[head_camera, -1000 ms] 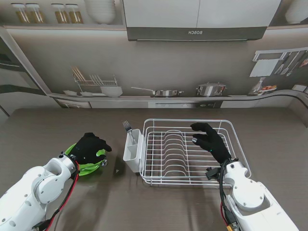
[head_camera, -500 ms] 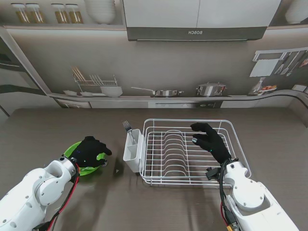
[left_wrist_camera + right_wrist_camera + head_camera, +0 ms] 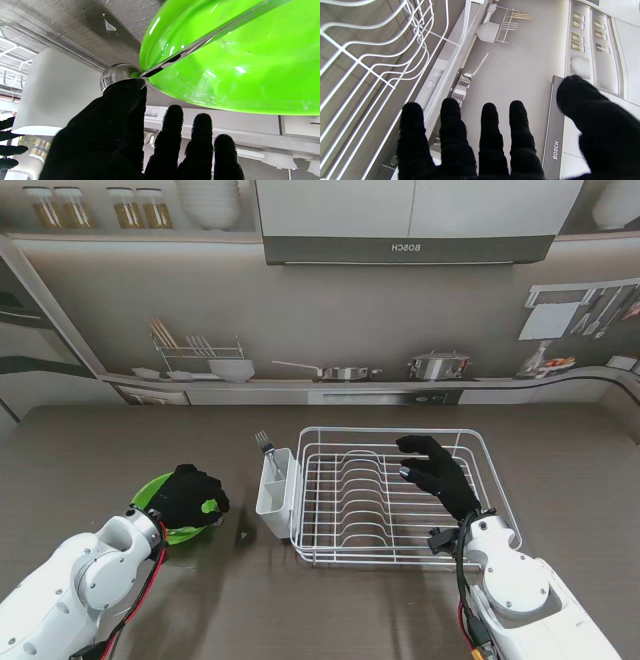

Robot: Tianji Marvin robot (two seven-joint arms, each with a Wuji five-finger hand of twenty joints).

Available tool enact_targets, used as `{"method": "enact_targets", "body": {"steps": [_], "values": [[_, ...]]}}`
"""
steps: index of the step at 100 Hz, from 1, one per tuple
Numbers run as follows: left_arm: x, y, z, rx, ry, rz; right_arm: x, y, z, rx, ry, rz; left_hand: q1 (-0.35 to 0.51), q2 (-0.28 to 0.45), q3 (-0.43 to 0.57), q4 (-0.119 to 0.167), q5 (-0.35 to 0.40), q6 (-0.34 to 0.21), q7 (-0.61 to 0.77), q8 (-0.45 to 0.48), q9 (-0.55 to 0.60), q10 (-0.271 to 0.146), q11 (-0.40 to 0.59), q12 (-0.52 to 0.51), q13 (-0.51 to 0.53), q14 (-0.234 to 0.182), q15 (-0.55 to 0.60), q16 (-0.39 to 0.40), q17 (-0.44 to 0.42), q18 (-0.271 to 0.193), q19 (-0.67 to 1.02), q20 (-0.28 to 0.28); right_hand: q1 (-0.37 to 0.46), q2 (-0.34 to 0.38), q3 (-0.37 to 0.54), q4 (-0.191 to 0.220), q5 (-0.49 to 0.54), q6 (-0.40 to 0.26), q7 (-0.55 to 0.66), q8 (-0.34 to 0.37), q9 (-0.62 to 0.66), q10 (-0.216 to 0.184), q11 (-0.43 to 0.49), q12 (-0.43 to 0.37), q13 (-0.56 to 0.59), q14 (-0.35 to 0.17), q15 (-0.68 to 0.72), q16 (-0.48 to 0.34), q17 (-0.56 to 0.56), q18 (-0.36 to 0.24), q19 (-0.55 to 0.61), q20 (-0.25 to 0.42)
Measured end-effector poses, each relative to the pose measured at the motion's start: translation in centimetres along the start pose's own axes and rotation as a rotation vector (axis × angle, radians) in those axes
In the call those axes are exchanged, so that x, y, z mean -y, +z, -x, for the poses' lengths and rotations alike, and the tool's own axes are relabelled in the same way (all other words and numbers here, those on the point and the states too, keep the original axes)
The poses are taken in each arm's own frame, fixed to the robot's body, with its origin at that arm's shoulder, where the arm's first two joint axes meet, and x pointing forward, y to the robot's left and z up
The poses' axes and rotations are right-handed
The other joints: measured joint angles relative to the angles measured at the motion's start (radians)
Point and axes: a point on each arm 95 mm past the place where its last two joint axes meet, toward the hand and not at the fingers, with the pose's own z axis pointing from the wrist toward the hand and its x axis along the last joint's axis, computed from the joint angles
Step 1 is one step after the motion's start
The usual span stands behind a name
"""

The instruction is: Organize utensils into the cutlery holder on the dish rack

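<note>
The spoon (image 3: 117, 75) lies across the green bowl (image 3: 150, 492): its handle spans the bowl's inside and its rounded metal end projects over the rim on the side facing the cutlery holder (image 3: 274, 492). The bowl stands on the bench (image 3: 120, 450), to the left of the dish rack (image 3: 390, 495). The white holder is fixed to the rack's left end and already carries one fork (image 3: 265, 443), tines up.

My left robot hand (image 3: 188, 495) is over the bowl. In the left wrist view the thumb (image 3: 125, 100) touches the spoon's projecting end, while the other fingers (image 3: 172, 120) stand extended and apart from it. I judge that no grasp is closed; the hand is partly open with nothing secured.

My right robot hand (image 3: 435, 472) hovers over the rack, fingers spread, holding nothing.

Step in hand, by my judgement: acquisition of the spoon. The next move calls for bringing a finger against the thumb to pinch the metal end, lifting it clear of the rim, then carrying it right to the holder. The smooth curved metal may slip, and the light bowl may shift.
</note>
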Motion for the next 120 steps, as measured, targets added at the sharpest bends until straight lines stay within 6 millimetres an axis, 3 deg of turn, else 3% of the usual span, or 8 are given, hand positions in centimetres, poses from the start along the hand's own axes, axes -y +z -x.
{"method": "enact_targets", "body": {"steps": [26, 28, 56, 89, 120], "values": [[-0.40, 0.20, -0.26, 0.012, -0.045, -0.025, 0.00, 0.00, 0.00, 0.001, 0.000, 0.000, 0.040, -0.003, -0.013, 0.002, 0.024, -0.024, 0.128, 0.015, 0.025, -0.008, 0.016, 0.014, 0.003, 0.000, 0.000, 0.000, 0.000, 0.001, 0.000, 0.000, 0.000, 0.000, 0.000, 0.000, 0.000, 0.001, 0.000, 0.000, 0.000, 0.000, 0.000, 0.000, 0.000, 0.000, 0.000, 0.000, 0.000, 0.000, 0.000, 0.000], [-0.43, 0.21, -0.27, 0.013, -0.049, -0.027, 0.00, 0.00, 0.00, 0.001, 0.000, 0.000, 0.048, -0.002, -0.013, -0.008, 0.025, -0.024, 0.136, 0.015, 0.025, -0.008, 0.016, 0.011, 0.010, 0.000, 0.000, 0.000, 0.000, 0.001, 0.000, 0.000, 0.000, 0.000, 0.000, 0.000, 0.000, 0.001, 0.000, 0.000, 0.000, 0.000, 0.000, 0.000, 0.000, 0.000, 0.000, 0.000, 0.000, 0.000, 0.000, 0.000], [-0.65, 0.36, -0.37, 0.020, -0.080, -0.038, -0.02, 0.00, 0.00, 0.001, 0.000, 0.001, 0.049, 0.006, -0.014, -0.009, 0.029, -0.025, 0.148, 0.025, 0.026, -0.009, 0.016, 0.013, 0.010, 0.000, 0.003, 0.000, 0.000, 0.001, -0.001, 0.009, 0.000, 0.000, 0.000, 0.000, 0.000, 0.001, 0.000, 0.000, 0.000, 0.000, 0.000, 0.000, 0.000, 0.000, 0.000, 0.000, 0.000, 0.000, 0.000, 0.000], [-0.74, 0.16, -0.20, 0.026, -0.098, -0.038, -0.02, -0.01, -0.01, 0.001, 0.000, 0.001, 0.049, 0.043, -0.024, -0.010, -0.032, -0.023, 0.197, 0.113, 0.038, -0.014, 0.057, 0.058, 0.065, 0.000, 0.066, 0.026, 0.016, 0.001, 0.061, 0.032, 0.000, 0.000, 0.000, 0.000, 0.000, 0.001, 0.000, 0.000, 0.000, 0.000, 0.000, 0.000, 0.000, 0.000, 0.000, 0.000, 0.000, 0.000, 0.000, 0.000], [-0.78, 0.09, -0.16, 0.028, -0.119, -0.041, 0.01, -0.02, 0.00, 0.002, 0.001, 0.000, 0.092, 0.084, -0.075, -0.010, -0.085, 0.011, 0.244, 0.152, 0.038, -0.016, 0.058, 0.084, 0.095, 0.000, 0.080, 0.035, 0.019, 0.007, 0.097, 0.033, 0.000, 0.000, 0.000, 0.000, 0.000, 0.002, 0.000, 0.000, 0.000, 0.000, 0.000, 0.000, 0.000, 0.000, 0.000, 0.000, 0.000, 0.000, 0.000, 0.000]]}}
